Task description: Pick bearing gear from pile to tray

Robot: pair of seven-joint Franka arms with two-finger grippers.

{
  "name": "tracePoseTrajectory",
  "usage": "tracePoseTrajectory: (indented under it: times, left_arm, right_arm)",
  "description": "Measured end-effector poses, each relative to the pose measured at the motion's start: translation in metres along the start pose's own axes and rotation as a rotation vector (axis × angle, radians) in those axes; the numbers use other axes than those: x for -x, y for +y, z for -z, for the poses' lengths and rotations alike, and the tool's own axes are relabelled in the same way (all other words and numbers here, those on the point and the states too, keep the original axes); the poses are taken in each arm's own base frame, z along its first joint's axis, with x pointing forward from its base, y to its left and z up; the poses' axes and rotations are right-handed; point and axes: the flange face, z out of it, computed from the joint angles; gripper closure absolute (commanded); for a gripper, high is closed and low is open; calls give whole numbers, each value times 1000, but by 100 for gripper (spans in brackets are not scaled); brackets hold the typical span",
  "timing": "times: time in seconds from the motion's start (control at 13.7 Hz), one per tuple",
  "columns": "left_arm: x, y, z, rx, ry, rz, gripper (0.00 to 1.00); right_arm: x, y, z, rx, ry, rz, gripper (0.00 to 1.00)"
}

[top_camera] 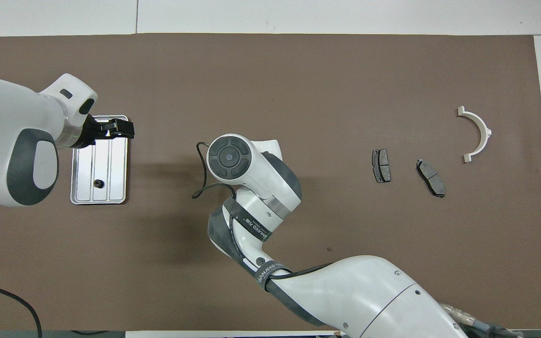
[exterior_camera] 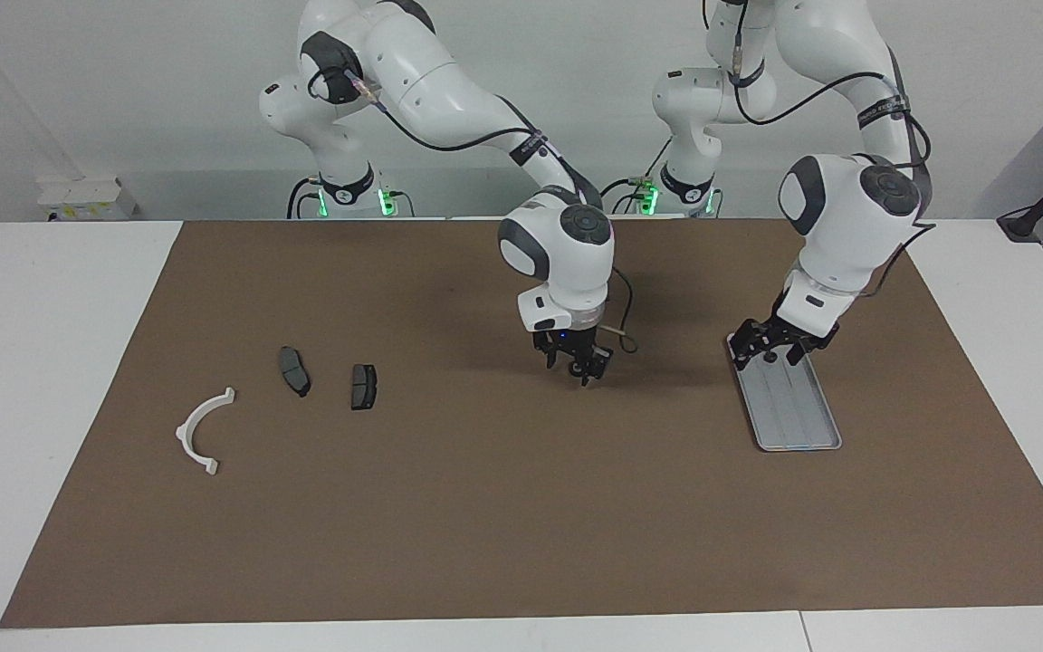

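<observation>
While the small black gear is lying in the tray, left gripper hovering over its end away from the robots, fingers open, right gripper hanging mid-bench, fingers parting around another small black gear

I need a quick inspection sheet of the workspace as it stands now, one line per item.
Surface: brown mat on a white table.
Job's things: silver tray toward the left arm's end; one small black gear lies in it.
Clutter: two dark brake pads and a white semicircular bracket toward the right arm's end.
Hands: left hand open over the tray's end farther from the robots, holding nothing; right hand mid-table, letting go of another small black gear on the mat.
Cables: black cable loop by the right wrist; black cable at the table's edge.
Surroundings: white wall, green lights at the arm bases.
</observation>
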Motion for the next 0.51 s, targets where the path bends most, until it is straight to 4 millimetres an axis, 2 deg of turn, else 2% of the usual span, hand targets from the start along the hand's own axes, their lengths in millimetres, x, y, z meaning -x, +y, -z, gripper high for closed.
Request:
tracePoseTrajectory:
  times: [0.22,0.29,0.51]
  left_arm:
    - [20,79,-13,13,-12,68,0]
    - [26,99,-19,14,-20,72,0]
    - [41,132,-41,-9,-49,109,0]
  right_arm:
    - [-50,13,6,-7,9,26,0]
    - [-67,19,11,-13,13,55,0]
    - [-119,45,36,-8,-18,157,0]
